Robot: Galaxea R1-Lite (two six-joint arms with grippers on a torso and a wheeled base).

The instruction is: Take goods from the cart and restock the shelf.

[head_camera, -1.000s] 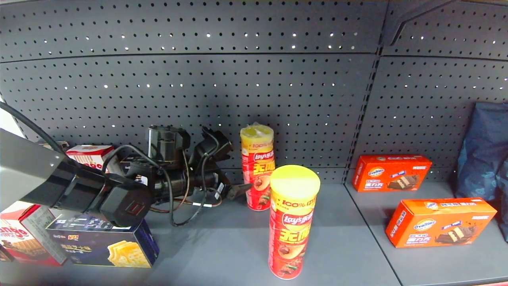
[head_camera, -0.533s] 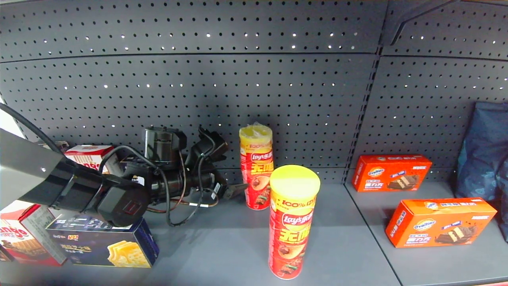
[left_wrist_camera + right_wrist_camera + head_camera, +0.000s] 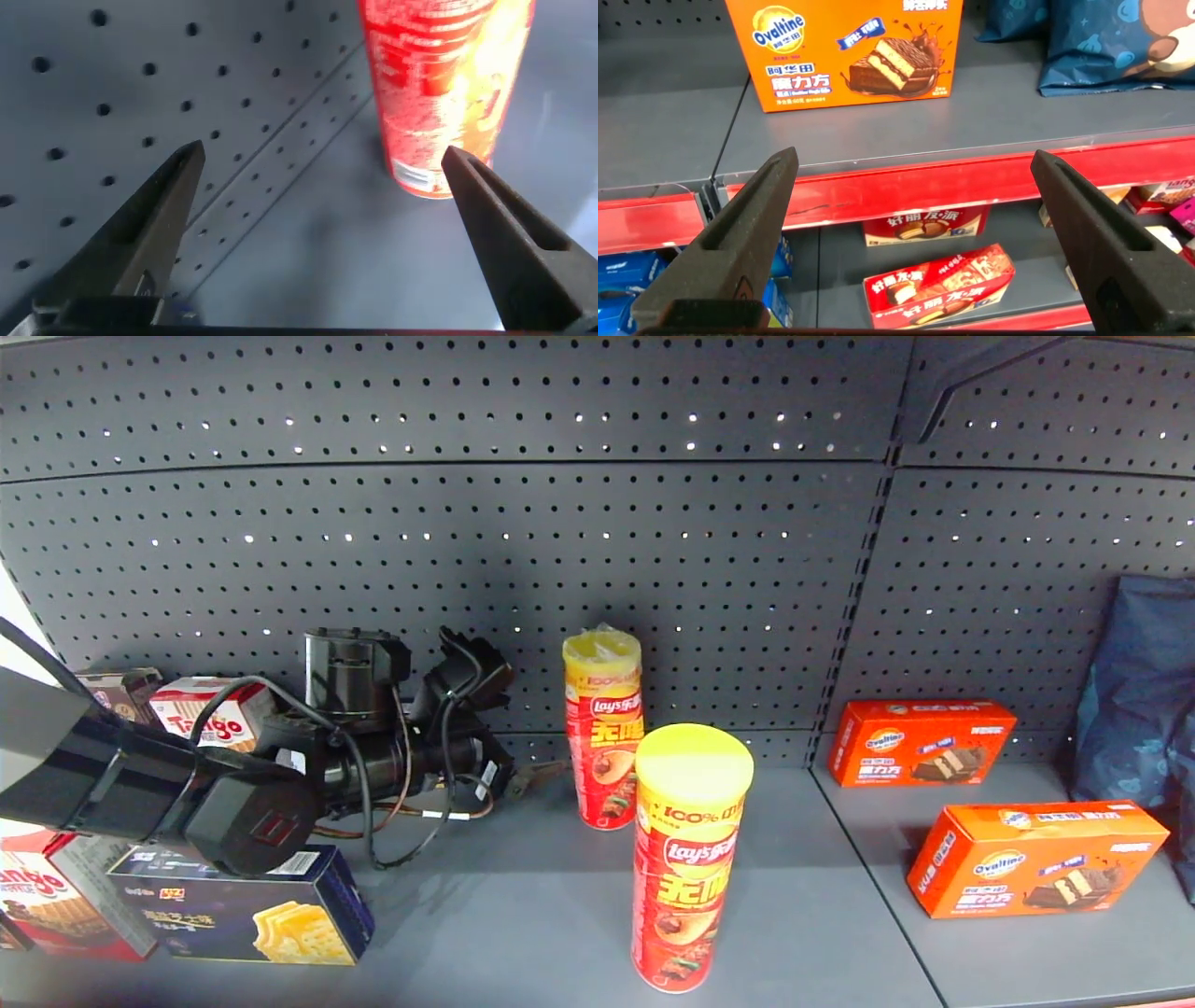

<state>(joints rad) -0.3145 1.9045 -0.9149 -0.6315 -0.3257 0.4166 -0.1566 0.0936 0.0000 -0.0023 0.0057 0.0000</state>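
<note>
Two red chip cans with yellow lids stand upright on the grey shelf (image 3: 523, 915). The rear can (image 3: 603, 728) is close to the pegboard wall, and the front can (image 3: 691, 854) is nearer the shelf edge. My left gripper (image 3: 534, 771) lies low over the shelf just left of the rear can, a short gap away from it. It is open and holds nothing. In the left wrist view the left gripper (image 3: 322, 154) has the rear can (image 3: 439, 93) beyond its fingertips. My right gripper (image 3: 913, 157) is open and empty in front of the red shelf edge (image 3: 906, 191).
Two orange chocolate boxes (image 3: 920, 740) (image 3: 1032, 857) lie on the right shelf section, with a blue bag (image 3: 1139, 700) beyond. A dark blue cracker box (image 3: 252, 915) and red wafer boxes (image 3: 210, 714) sit under and behind my left arm. Lower shelves hold red boxes (image 3: 938, 275).
My left arm has drawn back to the left, and its fingertip has moved away from the rear can. That can stays upright in place. The front can has not moved.
</note>
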